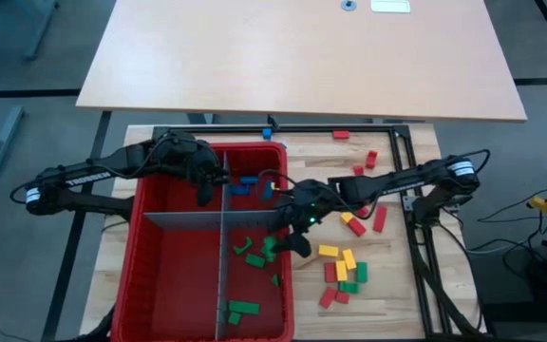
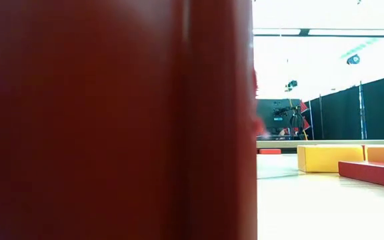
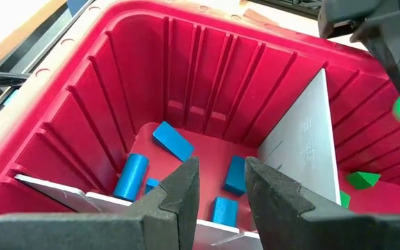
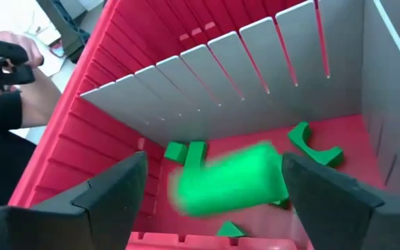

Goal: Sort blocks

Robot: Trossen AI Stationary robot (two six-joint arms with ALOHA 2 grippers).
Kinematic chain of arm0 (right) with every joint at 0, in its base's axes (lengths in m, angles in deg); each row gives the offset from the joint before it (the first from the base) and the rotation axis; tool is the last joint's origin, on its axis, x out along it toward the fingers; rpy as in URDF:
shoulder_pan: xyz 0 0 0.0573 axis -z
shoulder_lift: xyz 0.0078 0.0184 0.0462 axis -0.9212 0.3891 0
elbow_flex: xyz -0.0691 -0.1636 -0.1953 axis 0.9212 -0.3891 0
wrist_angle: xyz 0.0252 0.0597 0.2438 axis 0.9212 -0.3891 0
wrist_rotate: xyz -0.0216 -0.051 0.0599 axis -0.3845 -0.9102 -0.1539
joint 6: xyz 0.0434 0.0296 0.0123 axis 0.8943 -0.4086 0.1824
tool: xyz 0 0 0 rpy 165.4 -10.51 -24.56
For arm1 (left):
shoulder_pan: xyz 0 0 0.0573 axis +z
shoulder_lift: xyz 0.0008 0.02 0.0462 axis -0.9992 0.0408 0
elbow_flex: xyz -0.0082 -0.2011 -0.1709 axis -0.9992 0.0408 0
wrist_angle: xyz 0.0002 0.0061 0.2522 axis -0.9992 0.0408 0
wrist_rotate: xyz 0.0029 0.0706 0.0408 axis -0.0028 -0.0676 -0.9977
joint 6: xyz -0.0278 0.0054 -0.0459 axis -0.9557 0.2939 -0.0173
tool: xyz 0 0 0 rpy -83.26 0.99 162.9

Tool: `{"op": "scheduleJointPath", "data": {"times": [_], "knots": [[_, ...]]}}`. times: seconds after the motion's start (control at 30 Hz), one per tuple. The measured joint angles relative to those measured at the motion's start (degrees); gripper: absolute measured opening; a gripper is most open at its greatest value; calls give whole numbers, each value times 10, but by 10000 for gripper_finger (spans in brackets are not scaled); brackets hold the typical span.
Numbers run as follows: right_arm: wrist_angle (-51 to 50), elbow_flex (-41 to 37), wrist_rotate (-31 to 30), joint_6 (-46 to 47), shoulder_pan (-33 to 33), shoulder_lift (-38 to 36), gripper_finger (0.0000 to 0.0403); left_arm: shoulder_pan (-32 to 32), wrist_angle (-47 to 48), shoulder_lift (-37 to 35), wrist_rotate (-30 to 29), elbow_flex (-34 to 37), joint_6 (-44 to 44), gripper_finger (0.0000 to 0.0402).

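Sorting in progress: the right gripper (image 4: 210,177), fingers spread wide, hangs over the red bin's (image 1: 150,247) green compartment with a blurred green block (image 4: 228,184) between its fingers, apparently just released and falling; next it likely must fetch another from the loose blocks (image 1: 342,266) on the table beside it. The left gripper (image 3: 217,184), narrowly open and empty, waits above the blue blocks (image 3: 172,141). The low view is mostly blocked by the bin wall.

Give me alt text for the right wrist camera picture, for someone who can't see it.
The right tool hangs open over the red bin, a blurred green block between its fingers, apparently dropping. More green blocks lie on the floor of a compartment walled by grey slotted panels.
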Motion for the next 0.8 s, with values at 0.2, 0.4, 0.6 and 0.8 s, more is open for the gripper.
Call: {"op": "scheduleJointPath", "data": {"times": [0.2, 0.4, 0.6, 0.8], "knots": [[-14, 0, 3, 0, 0, -8, 336, 0, 0, 0, 0, 0, 0, 103], [-107, -2, -2, 1, 0, -50, 338, 0, 5, 0, 0, 0, 0, 103], [-273, -3, -66, 21, -17, -82, 339, 0, 5, 0, 0, 0, 0, 103], [-334, -7, -131, 41, -61, -103, 339, 0, 6, 0, 0, 0, 0, 103]]}}
